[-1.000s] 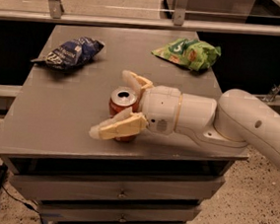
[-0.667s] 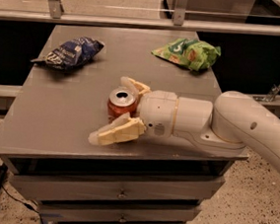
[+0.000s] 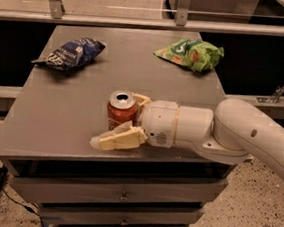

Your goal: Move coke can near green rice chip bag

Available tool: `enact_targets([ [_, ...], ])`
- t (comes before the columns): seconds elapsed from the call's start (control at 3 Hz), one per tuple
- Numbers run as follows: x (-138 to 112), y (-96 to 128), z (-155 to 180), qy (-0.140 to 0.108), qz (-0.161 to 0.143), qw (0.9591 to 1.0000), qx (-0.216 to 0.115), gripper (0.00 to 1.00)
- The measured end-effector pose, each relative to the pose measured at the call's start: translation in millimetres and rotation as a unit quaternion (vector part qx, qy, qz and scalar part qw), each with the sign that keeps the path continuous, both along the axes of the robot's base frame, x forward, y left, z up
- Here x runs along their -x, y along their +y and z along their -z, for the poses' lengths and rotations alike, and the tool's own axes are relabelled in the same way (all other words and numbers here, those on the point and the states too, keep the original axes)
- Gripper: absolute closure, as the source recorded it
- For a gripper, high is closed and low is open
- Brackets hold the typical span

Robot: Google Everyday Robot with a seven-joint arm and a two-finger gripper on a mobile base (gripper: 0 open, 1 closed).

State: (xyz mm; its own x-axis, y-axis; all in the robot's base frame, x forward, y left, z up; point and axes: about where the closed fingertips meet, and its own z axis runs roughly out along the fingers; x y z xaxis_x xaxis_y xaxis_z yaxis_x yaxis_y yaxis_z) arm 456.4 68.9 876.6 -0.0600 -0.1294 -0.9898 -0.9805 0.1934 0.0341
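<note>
- reaching in from the right, the robot's hand (image 3: 118, 122) is set around the coke can (image 3: 121, 108) near the front edge of the grey tabletop (image 3: 71, 114), with the white arm (image 3: 241, 130) trailing off to the right.
- the hand has not clamped the can yet and only brackets it loosely.
- the coke can stands upright on the tabletop, silver top up, a little left of centre along the front edge; it does not appear lifted.
- the green rice chip bag (image 3: 190, 53) lies at the far right corner of the tabletop, well apart from the can, with bare surface between them.
- a dark blue chip bag (image 3: 70, 53) lies at the far left, also apart from the can and no part of the job.
- by the look of it, the approach is done and the grasp is at hand; the carry itself has not begun.
- left to do: securing the can, taking it back and to the right across the tabletop, and setting it down upright just beside the green bag without shoving it.
</note>
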Motion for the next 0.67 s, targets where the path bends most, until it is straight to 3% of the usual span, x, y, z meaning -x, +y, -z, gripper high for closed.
enact_targets([
  [0.67,-0.2,-13.2,9.6,0.021,0.020,0.9996,-0.001,0.61],
])
